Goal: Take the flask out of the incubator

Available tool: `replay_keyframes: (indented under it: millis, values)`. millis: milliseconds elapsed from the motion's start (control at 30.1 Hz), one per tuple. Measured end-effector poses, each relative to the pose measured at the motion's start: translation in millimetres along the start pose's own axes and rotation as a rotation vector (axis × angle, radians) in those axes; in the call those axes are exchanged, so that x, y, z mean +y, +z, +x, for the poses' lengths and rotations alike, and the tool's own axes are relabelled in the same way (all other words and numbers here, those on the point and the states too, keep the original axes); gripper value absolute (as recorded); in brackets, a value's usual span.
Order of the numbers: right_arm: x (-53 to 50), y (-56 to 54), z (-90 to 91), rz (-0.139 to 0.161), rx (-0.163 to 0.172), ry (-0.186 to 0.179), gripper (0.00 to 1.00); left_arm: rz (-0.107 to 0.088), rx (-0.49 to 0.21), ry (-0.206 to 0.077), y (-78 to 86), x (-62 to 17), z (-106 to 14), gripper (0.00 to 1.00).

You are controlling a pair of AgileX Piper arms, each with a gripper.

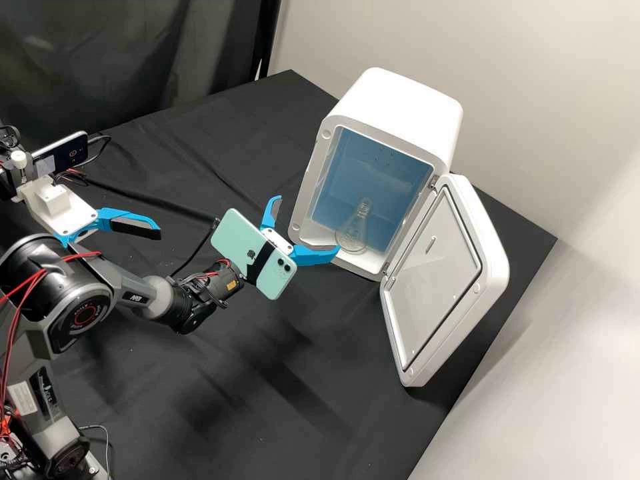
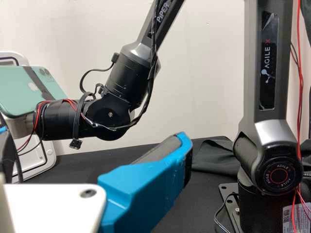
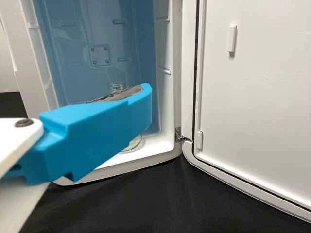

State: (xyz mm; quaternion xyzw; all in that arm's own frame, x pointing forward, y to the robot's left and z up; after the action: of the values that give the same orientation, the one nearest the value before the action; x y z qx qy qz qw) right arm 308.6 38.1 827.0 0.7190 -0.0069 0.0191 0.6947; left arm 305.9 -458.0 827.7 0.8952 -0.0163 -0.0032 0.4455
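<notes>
Gaping wide before the open incubator (image 1: pixel 400 107), right end effector (image 1: pixel 297 231), empty, still short of the flask (image 1: pixel 353 230) inside.

White lettering runs along the dark grey upper link (image 2: pixel 163 12) of my right arm. A white emblem and vertical lettering stand on its dark grey upright column (image 2: pixel 269 63). Small lettering rings the red-edged round joint cap (image 2: pixel 279 175). The mint-green phone (image 1: pixel 257 257) behind my right gripper (image 1: pixel 307 225) carries a dark emblem.
</notes>
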Motion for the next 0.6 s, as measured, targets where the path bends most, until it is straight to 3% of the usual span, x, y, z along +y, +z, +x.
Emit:
replay_keyframes:
  millis: [366,599]
  values:
    - [0.6,0.3,0.0,0.000,0.000,0.003,1.00,0.000,0.000,0.000,0.0,0.0,0.0,1.00]
    - [2.4,10.0,7.3,-0.007,0.012,0.030,1.00,0.000,0.000,0.000,0.0,0.0,0.0,1.00]
